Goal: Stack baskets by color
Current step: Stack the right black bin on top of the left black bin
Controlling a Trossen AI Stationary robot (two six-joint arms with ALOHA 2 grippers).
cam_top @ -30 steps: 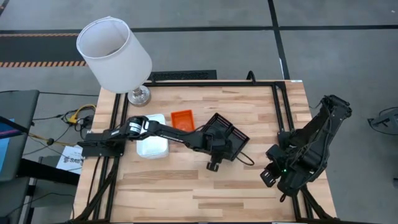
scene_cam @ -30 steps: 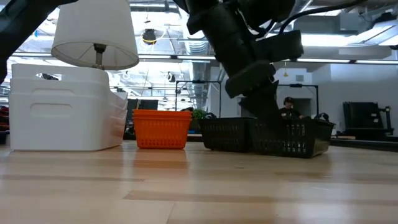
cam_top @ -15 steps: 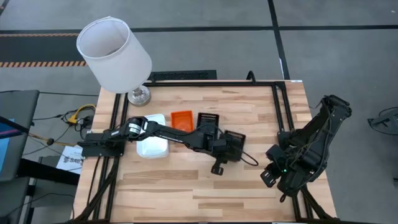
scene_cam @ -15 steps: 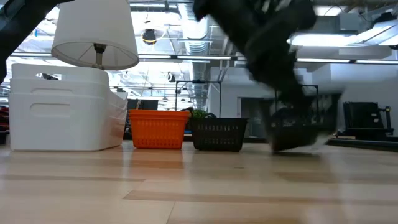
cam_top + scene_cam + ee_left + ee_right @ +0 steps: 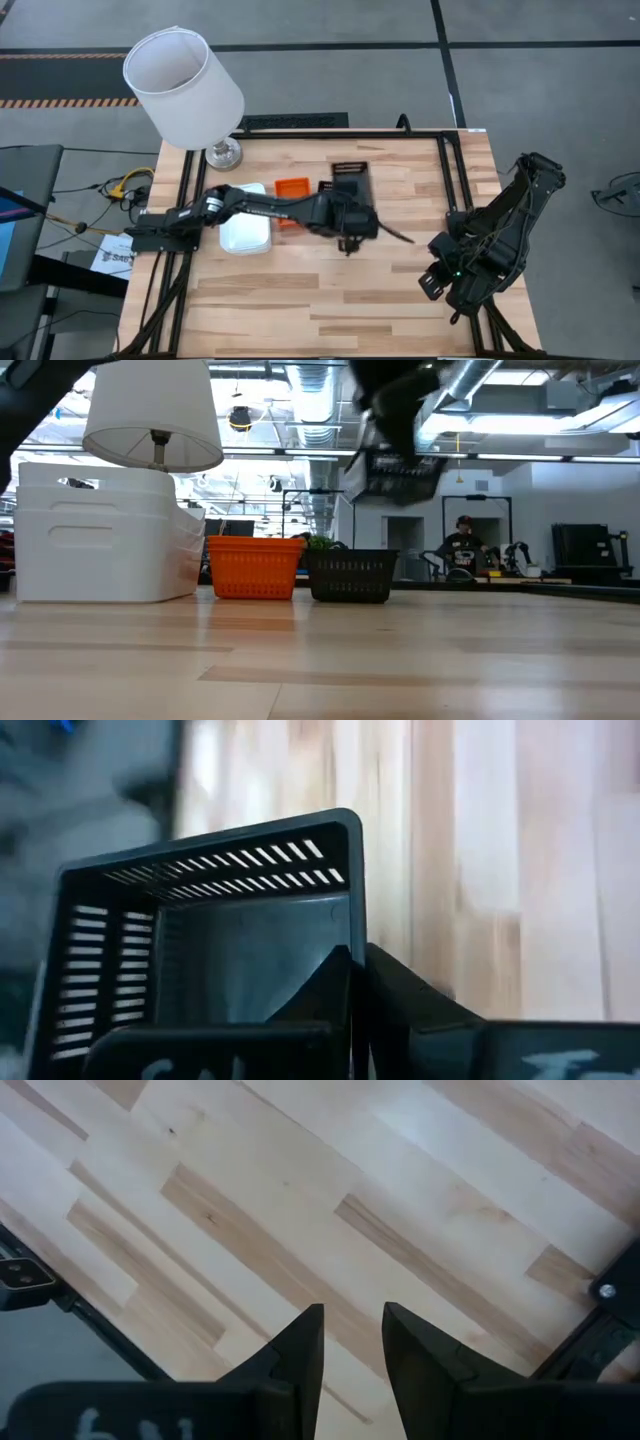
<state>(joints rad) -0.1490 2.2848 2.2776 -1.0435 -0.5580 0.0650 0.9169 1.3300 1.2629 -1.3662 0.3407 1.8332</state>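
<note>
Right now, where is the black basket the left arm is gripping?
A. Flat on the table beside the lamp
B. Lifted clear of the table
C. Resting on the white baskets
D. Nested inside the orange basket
B: in the low view the black basket hangs in the air, well above the table, with the left gripper shut on its wall.

Big white lampshade (image 5: 183,88) on a silver lamp base (image 5: 223,154) at the wooden table's (image 5: 330,300) far left corner, person (image 5: 462,547) seated in the room beyond, yellow cables (image 5: 127,184) on the floor

Table (image 5: 330,290) front looks open; lamp (image 5: 185,90) and baskets (image 5: 292,188) crowd the back-left.
</note>
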